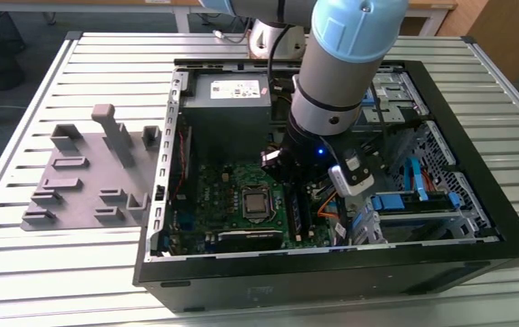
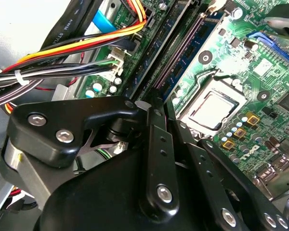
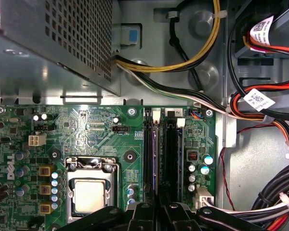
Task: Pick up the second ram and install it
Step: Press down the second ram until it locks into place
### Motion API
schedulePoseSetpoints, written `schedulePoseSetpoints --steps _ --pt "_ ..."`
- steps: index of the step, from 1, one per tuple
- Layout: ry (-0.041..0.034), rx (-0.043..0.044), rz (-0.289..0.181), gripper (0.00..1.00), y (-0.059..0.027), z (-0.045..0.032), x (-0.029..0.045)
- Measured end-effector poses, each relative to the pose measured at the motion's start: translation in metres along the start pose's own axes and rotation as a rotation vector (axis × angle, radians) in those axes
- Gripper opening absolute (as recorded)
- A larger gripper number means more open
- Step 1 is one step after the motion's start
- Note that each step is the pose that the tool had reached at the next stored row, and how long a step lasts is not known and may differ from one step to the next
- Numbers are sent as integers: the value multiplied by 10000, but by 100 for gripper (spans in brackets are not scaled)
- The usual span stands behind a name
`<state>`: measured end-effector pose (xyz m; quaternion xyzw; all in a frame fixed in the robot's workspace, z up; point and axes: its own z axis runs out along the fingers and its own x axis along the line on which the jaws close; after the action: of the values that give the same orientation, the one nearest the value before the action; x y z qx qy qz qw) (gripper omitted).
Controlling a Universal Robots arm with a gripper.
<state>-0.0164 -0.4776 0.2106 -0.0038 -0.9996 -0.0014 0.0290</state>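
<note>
My gripper (image 1: 282, 172) is down inside the open computer case, over the memory slots of the green motherboard (image 1: 227, 187). In both wrist views its black fingers (image 3: 143, 211) stand close together on the near end of a thin strip set edge-on. That strip is the second ram (image 3: 155, 159), which runs along the second slot from the processor (image 3: 89, 195). In the second wrist view the ram (image 2: 180, 53) leads straight from the gripper (image 2: 159, 103) and stands upright in the slot. A second dark slot (image 3: 173, 159) lies right beside it.
The black case wall (image 1: 332, 266) rings the work area. Bundled power cables (image 2: 72, 53) hang beside the slots, and the power supply box (image 1: 227, 92) sits at the back. A grey fixture with upright posts (image 1: 87, 177) lies on the slatted table at the exterior view's left.
</note>
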Motion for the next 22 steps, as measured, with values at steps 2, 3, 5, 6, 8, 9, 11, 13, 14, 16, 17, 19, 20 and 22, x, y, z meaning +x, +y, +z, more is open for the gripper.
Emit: schedulePoseSetpoints --steps 2,3,5,6,8,9,11,13,14,16,17,19,20,22 --pt "7 0 2 14 0 0 -2" --pt "9 1 2 14 0 0 -3" --pt "10 0 3 14 0 0 -3" --pt "11 0 4 14 0 0 -4" --pt "11 0 13 14 -1 0 -7" --pt "11 0 18 14 -1 0 -7" --pt "10 -1 22 14 -1 1 -8" --pt "10 -1 21 14 -1 5 -8" --pt "10 -1 21 14 -1 8 -9" --pt "10 -1 21 14 -1 15 -9" --pt "11 -2 21 14 -1 21 -10" --pt "10 -2 21 14 0 33 -10" --pt "11 -1 21 14 -1 39 -11" --pt "11 0 21 14 -1 47 -11"
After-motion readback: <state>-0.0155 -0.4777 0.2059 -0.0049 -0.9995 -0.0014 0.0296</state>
